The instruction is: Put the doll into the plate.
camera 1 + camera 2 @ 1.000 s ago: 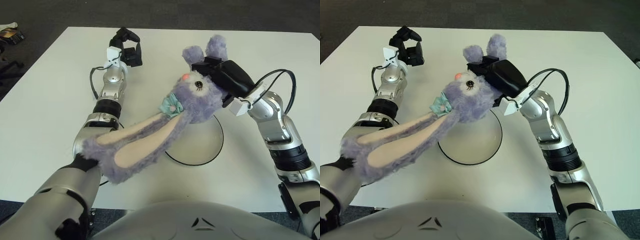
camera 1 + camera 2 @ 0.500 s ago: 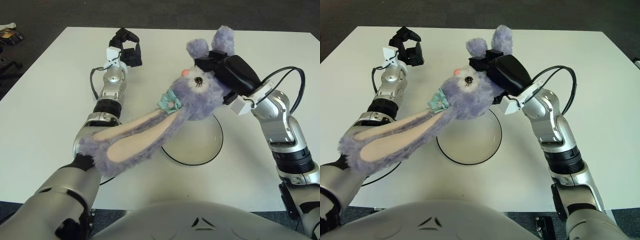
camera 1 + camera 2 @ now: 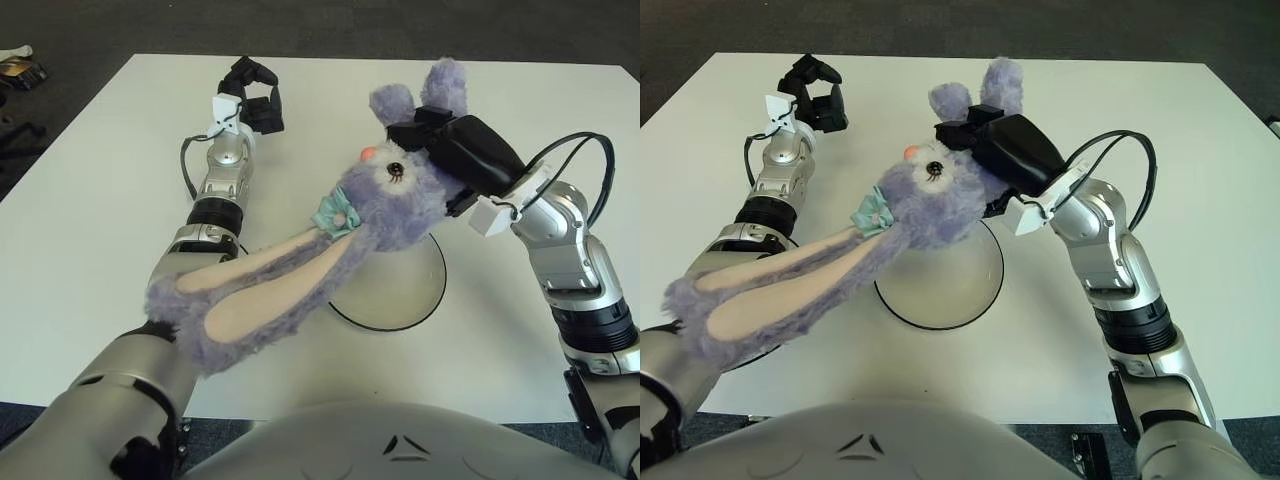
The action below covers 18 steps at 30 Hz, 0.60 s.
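A purple plush bunny doll (image 3: 385, 200) with a pink nose and a teal bow hangs in the air over the plate. Its long ear (image 3: 250, 295) trails toward me across my left arm. My right hand (image 3: 450, 150) is shut on the back of the doll's body, above the plate's far rim. The plate (image 3: 400, 290) is round and white with a dark rim, near the table's middle, and partly hidden by the doll. My left hand (image 3: 255, 100) shows at the far left of the table, away from the doll, fingers curled and holding nothing.
The white table (image 3: 90, 200) stretches to both sides of the plate. A thin dark cable (image 3: 186, 165) loops beside my left forearm. Dark floor surrounds the table, with some small items (image 3: 20, 65) at the far left.
My right hand has shifted the doll slightly, and the head has risen slightly. The long ear has swung down and toward me. The left hand has not moved.
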Available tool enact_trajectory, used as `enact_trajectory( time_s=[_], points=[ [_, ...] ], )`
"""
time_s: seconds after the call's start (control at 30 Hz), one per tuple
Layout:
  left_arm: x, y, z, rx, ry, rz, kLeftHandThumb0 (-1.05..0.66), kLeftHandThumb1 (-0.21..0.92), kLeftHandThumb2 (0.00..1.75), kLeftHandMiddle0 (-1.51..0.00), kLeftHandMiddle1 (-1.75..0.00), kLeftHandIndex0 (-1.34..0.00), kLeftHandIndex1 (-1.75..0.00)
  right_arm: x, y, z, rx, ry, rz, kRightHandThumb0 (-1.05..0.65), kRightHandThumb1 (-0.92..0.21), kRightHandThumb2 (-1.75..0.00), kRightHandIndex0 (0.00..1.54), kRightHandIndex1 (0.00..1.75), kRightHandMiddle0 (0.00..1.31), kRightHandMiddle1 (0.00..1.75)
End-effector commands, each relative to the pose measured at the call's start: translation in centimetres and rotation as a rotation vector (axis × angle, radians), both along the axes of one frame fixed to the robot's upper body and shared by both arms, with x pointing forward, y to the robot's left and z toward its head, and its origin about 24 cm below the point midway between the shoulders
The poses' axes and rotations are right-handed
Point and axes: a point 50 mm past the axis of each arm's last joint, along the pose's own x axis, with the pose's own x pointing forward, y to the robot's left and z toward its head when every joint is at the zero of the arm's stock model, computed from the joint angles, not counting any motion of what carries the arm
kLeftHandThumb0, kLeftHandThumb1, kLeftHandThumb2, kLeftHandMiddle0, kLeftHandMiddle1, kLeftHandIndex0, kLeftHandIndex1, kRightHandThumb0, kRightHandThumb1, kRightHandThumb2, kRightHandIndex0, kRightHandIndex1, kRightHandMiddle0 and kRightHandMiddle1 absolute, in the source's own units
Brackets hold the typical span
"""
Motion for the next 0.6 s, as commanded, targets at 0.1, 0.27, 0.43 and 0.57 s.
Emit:
enact_trajectory(
  time_s=[0.1, 0.27, 0.43, 0.57],
  points=[
    [0.30, -0.18, 0.90, -0.008, -0.019, -0.012, -0.51, 0.25, 1.40, -1.35, -1.75, -0.67, -1.75, -0.50, -0.41, 0.81, -0.026, 0.010, 0.036, 0.00, -0.63, -0.88, 0.23, 1.75, 0.43, 1.57],
    [0.31, -0.19, 0.91, -0.006, -0.018, -0.012, -0.51, 0.25, 1.40, -1.36, -1.75, -0.67, -1.75, -0.65, -0.64, 0.99, -0.054, 0.040, 0.049, 0.00, -0.67, -0.84, 0.19, 1.75, 0.40, 1.60],
    [0.32, -0.16, 0.89, -0.004, -0.017, -0.012, -0.51, 0.25, 1.40, -1.37, -1.75, -0.67, -1.75, -0.75, -0.67, 1.06, -0.056, 0.043, 0.064, 0.00, -0.69, -0.84, 0.16, 1.75, 0.37, 1.64],
    [0.32, -0.11, 0.87, -0.004, -0.016, -0.014, -0.51, 0.25, 1.40, -1.38, -1.75, -0.67, -1.75, -0.79, -0.69, 1.06, -0.058, 0.051, 0.073, 0.00, -0.70, -0.83, 0.15, 1.75, 0.36, 1.66]
  ],
)
